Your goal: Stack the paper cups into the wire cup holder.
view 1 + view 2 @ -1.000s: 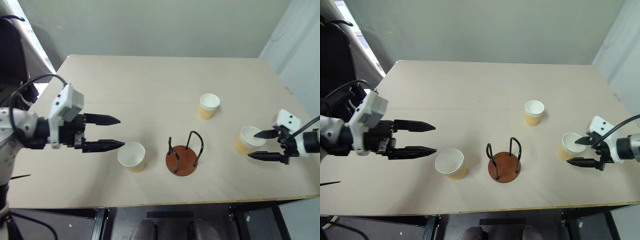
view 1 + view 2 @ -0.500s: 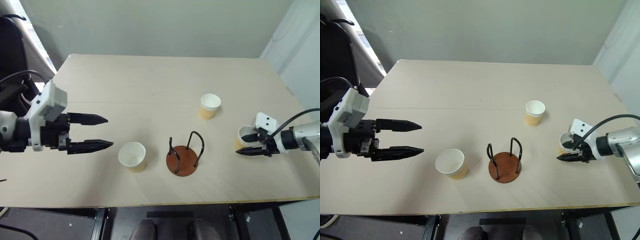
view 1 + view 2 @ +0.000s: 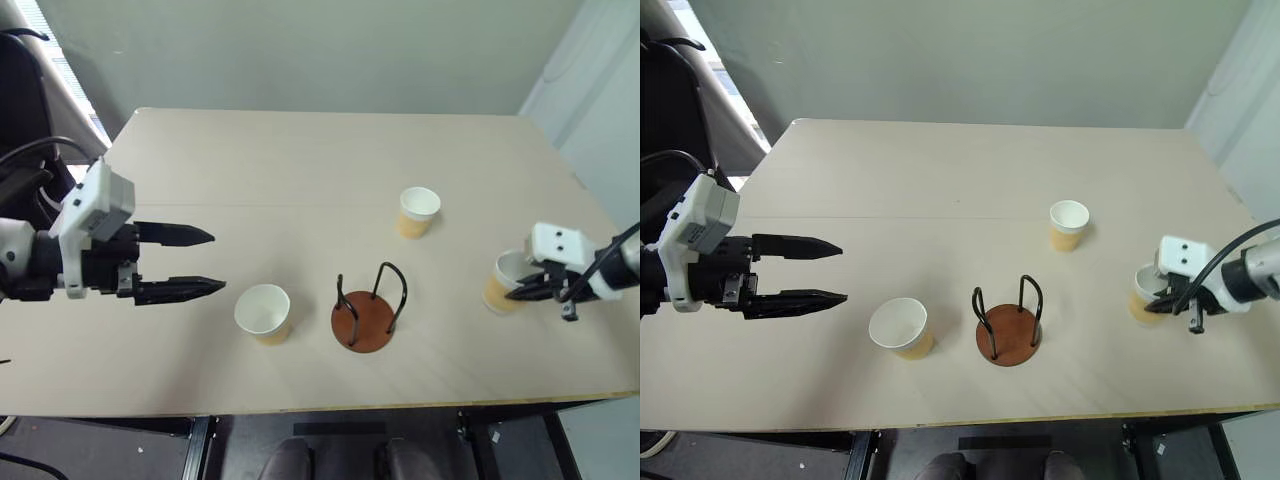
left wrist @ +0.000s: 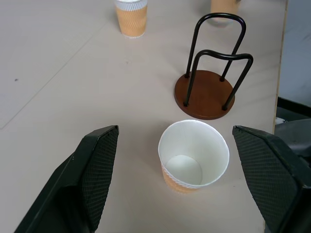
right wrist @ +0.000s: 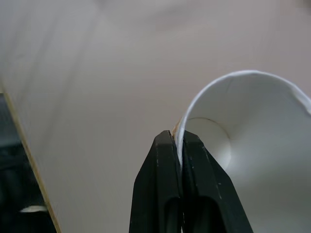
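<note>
Beige table (image 3: 300, 160). Right gripper (image 3: 522, 291) pinches paper cup (image 3: 502, 281) rim; wire cup holder (image 3: 368, 308) sits to its left. Left gripper (image 3: 205, 261) open.

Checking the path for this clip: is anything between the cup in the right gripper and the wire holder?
Nothing visible. The right gripper is shut on the paper cup wall, and only bare table lies between it and the wire cup holder. The other cups sit off that line.

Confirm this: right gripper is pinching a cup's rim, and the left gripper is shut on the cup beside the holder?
Not quite. The left gripper is open, its fingers short of the cup without touching it, as the left wrist view shows. The right gripper does pinch its cup's rim.
</note>
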Robot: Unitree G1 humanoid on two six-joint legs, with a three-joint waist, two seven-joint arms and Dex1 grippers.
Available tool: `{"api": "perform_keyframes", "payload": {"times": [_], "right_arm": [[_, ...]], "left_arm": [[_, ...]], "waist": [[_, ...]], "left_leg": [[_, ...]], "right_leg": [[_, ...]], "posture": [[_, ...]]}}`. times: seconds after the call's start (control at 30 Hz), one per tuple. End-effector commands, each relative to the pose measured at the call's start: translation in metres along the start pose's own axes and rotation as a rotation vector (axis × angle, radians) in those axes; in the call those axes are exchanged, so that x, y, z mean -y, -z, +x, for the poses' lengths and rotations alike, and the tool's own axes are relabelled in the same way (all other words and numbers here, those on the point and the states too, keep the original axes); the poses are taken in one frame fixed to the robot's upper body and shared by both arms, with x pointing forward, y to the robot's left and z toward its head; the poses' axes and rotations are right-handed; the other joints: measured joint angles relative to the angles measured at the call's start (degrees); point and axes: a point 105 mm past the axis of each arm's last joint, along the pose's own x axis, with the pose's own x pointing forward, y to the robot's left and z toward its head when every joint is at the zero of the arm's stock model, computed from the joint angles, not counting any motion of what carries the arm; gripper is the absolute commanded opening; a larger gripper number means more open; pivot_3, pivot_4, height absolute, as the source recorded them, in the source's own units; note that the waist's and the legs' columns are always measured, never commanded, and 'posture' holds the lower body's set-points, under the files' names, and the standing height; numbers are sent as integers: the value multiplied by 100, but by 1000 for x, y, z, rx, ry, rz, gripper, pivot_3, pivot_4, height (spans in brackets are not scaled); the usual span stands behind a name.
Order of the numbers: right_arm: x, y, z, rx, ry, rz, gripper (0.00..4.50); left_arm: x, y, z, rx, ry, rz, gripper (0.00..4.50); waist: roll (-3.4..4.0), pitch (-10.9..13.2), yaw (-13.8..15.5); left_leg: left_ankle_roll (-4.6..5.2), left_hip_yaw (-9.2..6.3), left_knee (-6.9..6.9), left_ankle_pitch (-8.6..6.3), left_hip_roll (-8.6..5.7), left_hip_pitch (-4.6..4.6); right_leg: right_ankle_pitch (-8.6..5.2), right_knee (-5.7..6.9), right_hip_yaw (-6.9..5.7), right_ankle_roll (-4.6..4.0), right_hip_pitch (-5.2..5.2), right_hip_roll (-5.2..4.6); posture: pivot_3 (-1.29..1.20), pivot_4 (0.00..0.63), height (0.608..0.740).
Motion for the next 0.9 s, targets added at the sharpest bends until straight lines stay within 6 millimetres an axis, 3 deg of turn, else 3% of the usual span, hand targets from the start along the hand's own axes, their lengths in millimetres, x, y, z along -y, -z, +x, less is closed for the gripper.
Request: {"api": "perform_keyframes", "payload": {"times": [0.03, 0.13, 0.2, 0.37, 0.53, 0.9], "right_arm": [[2, -87, -39, 323, 29, -185, 15], [-7, -134, -45, 470, -21, -316, 15], [-16, -146, -25, 433, -69, -417, 15], [-39, -153, 9, 398, -210, -521, 15], [-60, -156, 18, 400, -328, -581, 15], [-71, -149, 39, 362, -382, -652, 15]], "left_arm": [[0, -5, -1, -8, -8, 41, 4021], [-1, -4, 0, -6, -5, 40, 4021], [0, -4, 1, 0, 1, 38, 4021], [2, -3, 3, 5, 9, 31, 4021], [3, 0, 2, -7, -2, 28, 4021], [6, 4, 0, -23, -28, 25, 4021]], "waist": [[4, 1, -72], [3, 0, -96], [-12, -8, -90], [-14, -1, -29], [-17, -3, -30], [-20, -5, -42]], "left_leg": [[-2, 4, -1, 2, 0, 1], [-12, 1, -6, 8, 12, 4], [-17, -15, -8, 7, 33, 3], [-26, -36, -5, 3, 62, -8], [-33, -35, -8, 6, 69, -7], [-39, -36, -7, 8, 75, -2]], "right_leg": [[0, 4, 3, 0, -4, 4], [-1, 6, 12, -6, -12, 30], [-3, -4, 6, -30, -10, 56], [0, -11, -32, -60, -11, 69], [-2, -8, -32, -63, -13, 71], [-4, -2, -38, -84, -10, 78]], "posture": [[0, 150, 740], [0, 150, 740], [0, 150, 740], [0, 150, 740], [0, 150, 740], [0, 150, 740]]}}
